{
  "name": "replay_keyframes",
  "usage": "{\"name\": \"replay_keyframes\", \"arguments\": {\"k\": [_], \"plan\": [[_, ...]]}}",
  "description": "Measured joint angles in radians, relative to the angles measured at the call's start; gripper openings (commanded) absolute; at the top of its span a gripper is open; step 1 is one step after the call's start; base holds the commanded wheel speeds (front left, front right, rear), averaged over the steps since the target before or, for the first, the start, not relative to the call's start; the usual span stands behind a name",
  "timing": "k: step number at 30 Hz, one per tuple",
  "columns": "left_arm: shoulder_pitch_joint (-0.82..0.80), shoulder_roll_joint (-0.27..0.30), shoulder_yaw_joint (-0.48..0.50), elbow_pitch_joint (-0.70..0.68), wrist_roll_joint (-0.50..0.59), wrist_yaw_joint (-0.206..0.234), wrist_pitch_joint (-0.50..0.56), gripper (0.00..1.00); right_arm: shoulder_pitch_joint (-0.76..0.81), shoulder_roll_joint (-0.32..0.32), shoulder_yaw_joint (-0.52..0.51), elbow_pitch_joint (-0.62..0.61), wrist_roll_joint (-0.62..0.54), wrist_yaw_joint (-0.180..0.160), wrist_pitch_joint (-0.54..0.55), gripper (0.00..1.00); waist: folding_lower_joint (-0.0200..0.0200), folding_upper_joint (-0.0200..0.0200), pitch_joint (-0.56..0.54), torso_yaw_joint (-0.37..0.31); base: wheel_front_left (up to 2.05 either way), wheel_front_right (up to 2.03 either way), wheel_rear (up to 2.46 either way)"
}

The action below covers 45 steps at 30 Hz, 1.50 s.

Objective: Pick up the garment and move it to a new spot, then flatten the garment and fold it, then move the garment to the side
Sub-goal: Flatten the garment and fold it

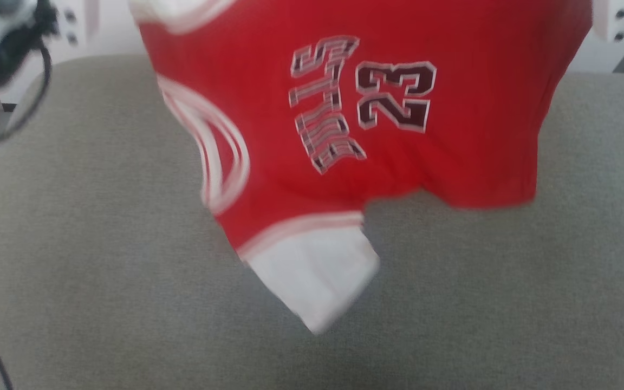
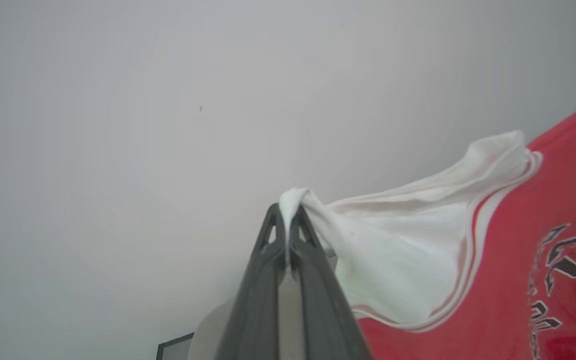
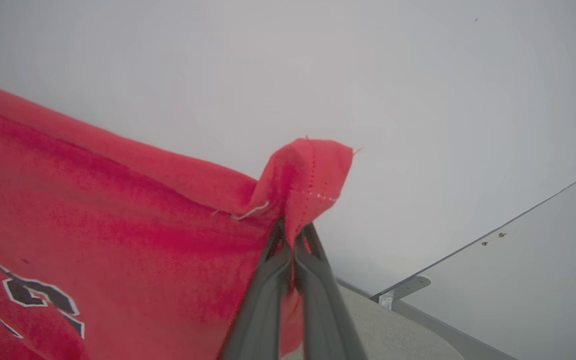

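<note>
Garment [image 1: 344,108], one, aloft in two pinches: left gripper [image 2: 287,209], right gripper [image 3: 293,229]

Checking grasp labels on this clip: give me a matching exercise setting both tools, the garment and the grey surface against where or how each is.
Column A
1. left tool
2. right tool
3. garment
4. grey surface

Column B
a. lies below the cloth
b. shut on the red hem corner
c. held up, print facing the head camera
d. shut on the white sleeve

Pairs: 1-d; 2-b; 3-c; 4-a
</note>
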Motion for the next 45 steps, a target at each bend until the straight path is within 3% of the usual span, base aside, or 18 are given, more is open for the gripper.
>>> {"name": "replay_keyframes", "arguments": {"k": [13,21,26,32,36,41,45], "plan": [[-0.342,-0.089,-0.003,0.262,0.171,0.024,-0.275,0.00,-0.192,0.087,-0.143,0.186,-0.174,0.000,-0.284,0.00,0.0000,0.0000,0.161,-0.033,0.00,0.00,0.00],[-0.547,-0.149,0.005,0.400,0.257,0.103,-0.527,0.00,-0.344,0.139,-0.269,0.349,-0.344,0.000,-0.581,0.00,0.0000,0.0000,0.312,-0.051,0.00,0.00,0.00],[-0.626,-0.180,0.020,0.444,0.287,0.148,-0.692,0.00,-0.402,0.148,-0.346,0.388,-0.453,0.000,-0.642,0.00,0.0000,-0.0001,0.387,-0.050,0.00,0.00,0.00],[-0.583,-0.214,-0.001,0.478,0.276,0.090,-0.722,0.00,-0.344,0.171,-0.375,0.413,-0.535,0.000,-0.646,0.00,0.0000,0.0000,0.415,-0.014,0.00,0.00,0.00],[-0.495,-0.234,-0.025,0.508,0.238,0.008,-0.706,0.00,-0.255,0.190,-0.355,0.422,-0.552,0.000,-0.645,0.00,0.0000,0.0000,0.392,-0.002,0.00,0.00,0.00],[-0.365,-0.236,-0.056,0.519,0.179,-0.070,-0.609,0.00,-0.124,0.210,-0.299,0.427,-0.521,0.000,-0.624,0.00,0.0000,0.0000,0.346,0.006,0.00,0.00,0.00],[-0.232,-0.208,-0.094,0.471,0.122,-0.095,-0.511,0.00,-0.031,0.209,-0.247,0.407,-0.456,0.000,-0.604,0.00,0.0000,0.0000,0.301,0.009,0.00,0.00,0.00]]}}
